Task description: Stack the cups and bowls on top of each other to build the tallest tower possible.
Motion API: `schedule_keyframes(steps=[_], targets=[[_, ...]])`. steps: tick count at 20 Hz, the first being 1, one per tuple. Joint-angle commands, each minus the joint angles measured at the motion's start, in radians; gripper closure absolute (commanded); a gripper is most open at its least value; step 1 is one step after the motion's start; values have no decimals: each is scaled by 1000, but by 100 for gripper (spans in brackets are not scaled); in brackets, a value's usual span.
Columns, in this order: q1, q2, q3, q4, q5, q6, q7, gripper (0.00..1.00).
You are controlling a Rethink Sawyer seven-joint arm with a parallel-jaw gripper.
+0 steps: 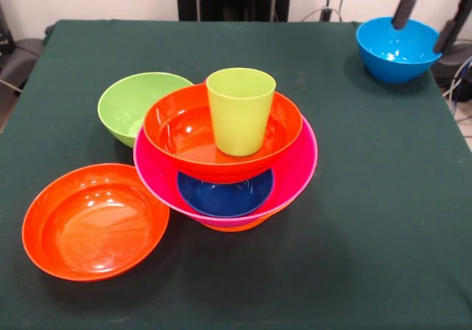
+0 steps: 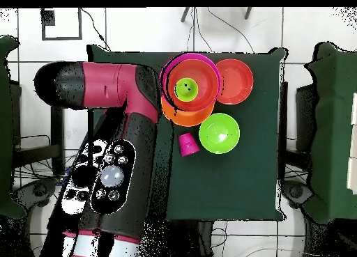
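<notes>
The tower (image 1: 228, 160) stands mid-table: a big orange bowl at the bottom, a big pink bowl (image 1: 299, 171), a small dark blue bowl (image 1: 225, 195), a shallow red-orange bowl (image 1: 177, 127), and a lime green cup (image 1: 240, 108) upright on top. From overhead the tower (image 2: 188, 87) lies beside the arm. My gripper (image 1: 424, 29) is over the table's right side, its two dark fingers apart and overlapping the light blue bowl (image 1: 394, 53) in the front view. I cannot tell if they touch it. A red-pink cup (image 2: 188, 144) lies on its side on the cloth.
A green bowl (image 1: 125, 105) sits just behind the tower's left side, also seen from overhead as the green bowl (image 2: 219, 132). A second shallow red-orange bowl (image 1: 96, 223) lies at the front left. The arm (image 2: 118, 87) covers the table's left strip overhead. The table edge (image 1: 457, 123) runs close to the blue bowl.
</notes>
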Motion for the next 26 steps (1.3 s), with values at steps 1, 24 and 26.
schedule_keyframes(steps=[1,24,26], targets=[[-57,-43,193,165,-110,-40,-334,0],[2,-41,118,143,-127,-3,118,0],[41,-33,65,158,-125,-42,201,0]])
